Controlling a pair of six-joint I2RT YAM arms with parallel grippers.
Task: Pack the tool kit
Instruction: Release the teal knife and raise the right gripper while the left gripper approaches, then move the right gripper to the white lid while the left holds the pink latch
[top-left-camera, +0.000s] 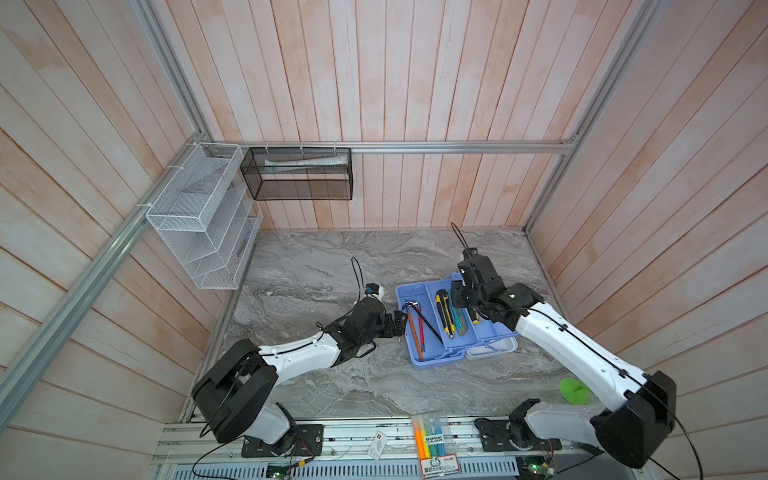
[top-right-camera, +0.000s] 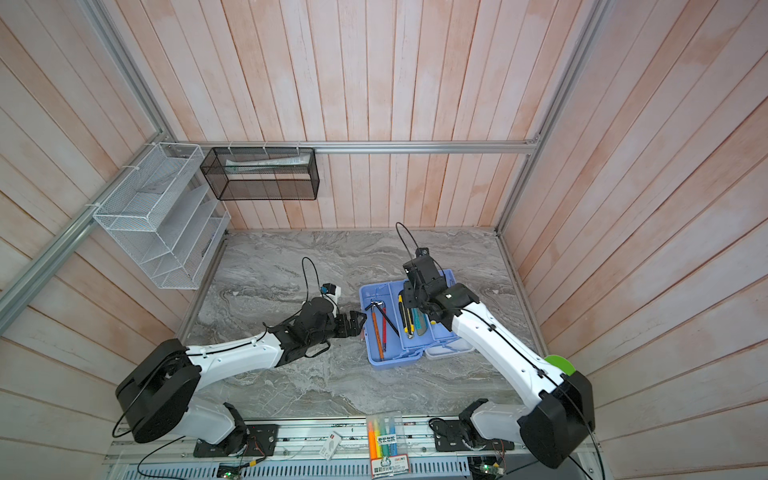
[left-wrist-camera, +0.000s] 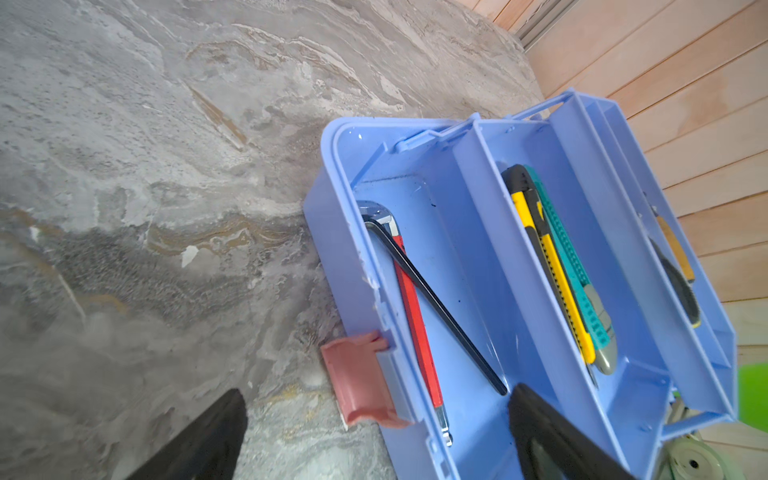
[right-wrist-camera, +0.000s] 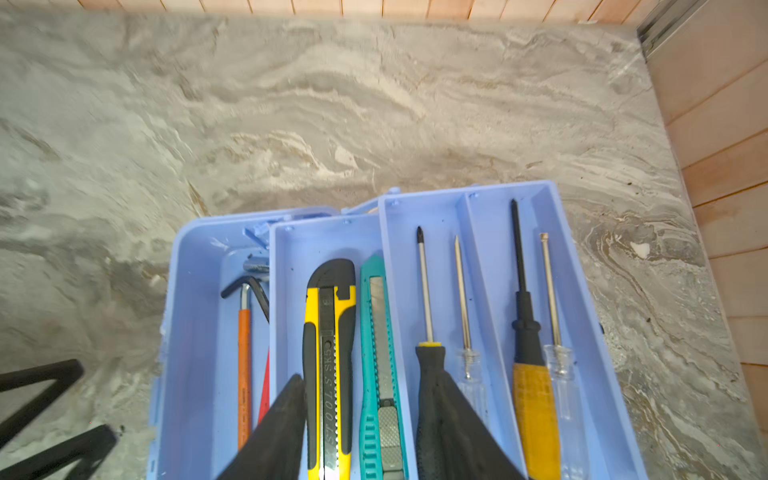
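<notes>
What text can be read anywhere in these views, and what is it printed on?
"TOOLS SK5": on the metal slide of the yellow-black utility knife.
Highlighter pack: Chinese characters on its label, too blurred to read.
Orange-handled tool: fine print, too small to read.
White card beside the pack: unreadable.

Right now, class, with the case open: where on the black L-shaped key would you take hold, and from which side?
I'd take the black key on its long straight arm, toward the free end, from straight above, pinching across the shaft. It lies slanted on the floor of the case; there it splays clear of the red-handled tool, while its bent end lies across the heads of the orange- and red-handled tools.
</notes>
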